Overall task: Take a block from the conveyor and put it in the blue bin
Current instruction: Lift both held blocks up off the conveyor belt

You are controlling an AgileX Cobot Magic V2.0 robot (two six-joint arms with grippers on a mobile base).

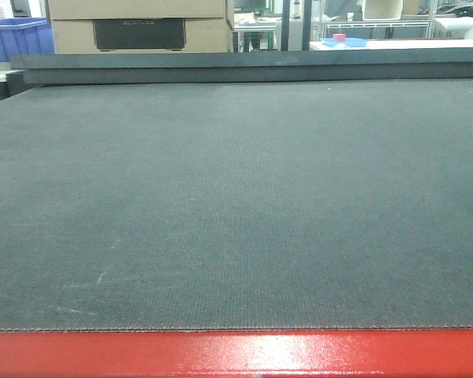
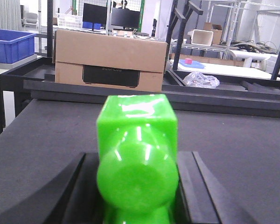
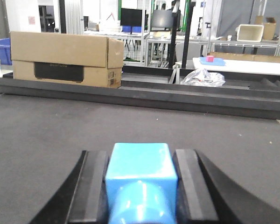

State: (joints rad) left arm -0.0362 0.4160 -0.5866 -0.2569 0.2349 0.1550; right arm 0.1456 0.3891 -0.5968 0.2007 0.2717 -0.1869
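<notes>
Your left jaws clamp a green block (image 2: 136, 154), right jaws a blue block (image 3: 140, 165), so carry both to the blue bin (image 2: 9, 44) beyond the conveyor (image 2: 242, 140).

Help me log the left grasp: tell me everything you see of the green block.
The green block is glossy bright-green plastic with white glare: a cube at the far end, a rounded knob facing the camera. It sits level between the left gripper's black fingers, which press both its sides, over the conveyor; contact with the belt is hidden.

Left pincer (image 2: 138, 157) and right pincer (image 3: 140, 153) have black fingers (image 2: 60, 191).
</notes>
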